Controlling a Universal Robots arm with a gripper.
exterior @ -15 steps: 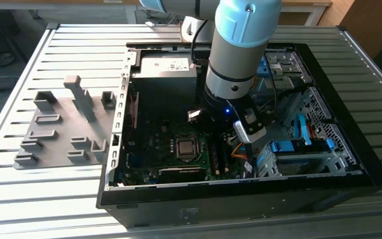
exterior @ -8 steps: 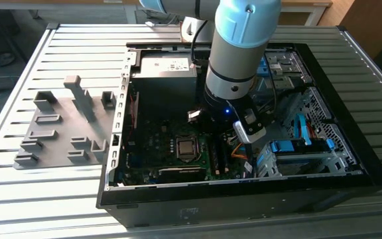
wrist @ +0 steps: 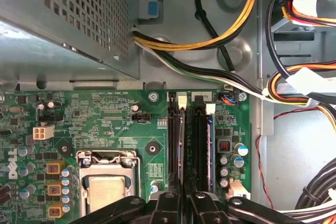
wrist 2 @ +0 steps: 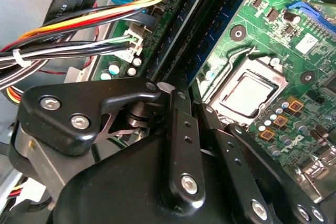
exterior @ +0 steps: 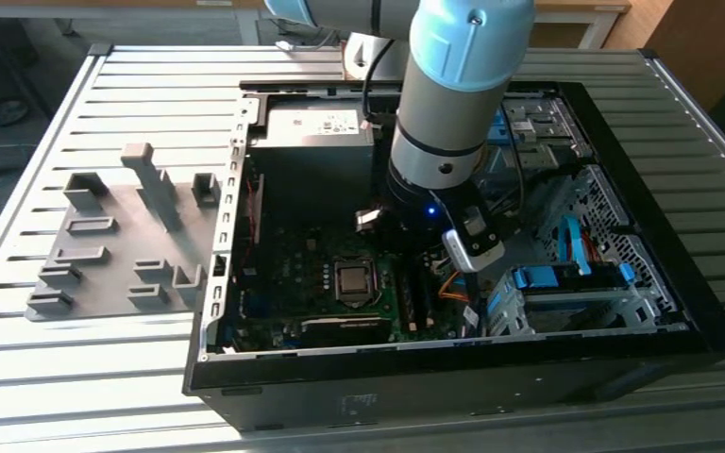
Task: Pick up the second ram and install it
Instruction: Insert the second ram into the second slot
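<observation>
The arm reaches down into the open computer case (exterior: 665, 311) in the exterior view, its gripper (exterior: 429, 247) low over the motherboard (exterior: 287, 274), just beside the processor socket (exterior: 354, 279) on the exterior view's right; in the first wrist view the gripper (wrist: 185, 203) shows as two black fingers (wrist: 167, 205) drawn close together with a thin gap between them, lined up over the memory slots (wrist: 173, 140); the gap is narrow; whether the fingers press on a board edge I cannot tell, for the tips are hidden behind the linkage.

The second ram (wrist: 209, 145) seems to stand upright in the slot nearer the processor socket, a thin blue-green edge running along the black slot in the first wrist view; in the second wrist view it appears as a long dark strip with chips (wrist 2: 210, 45), running from the gripper's (wrist 2: 195, 109) finger ends toward the cables; whether it is fully seated I cannot tell.

Around it: the processor in its socket (wrist: 107, 182) lies beside the slots; a bundle of yellow, black and orange cables (wrist: 231, 30) crosses above the slot ends, near but apart from them; the perforated metal box (wrist: 68, 19) stands beyond the board; on the slatted table (exterior: 86, 377), at the exterior view's left, the grey holder block (exterior: 124, 245) lies outside the case, well apart from the gripper.
</observation>
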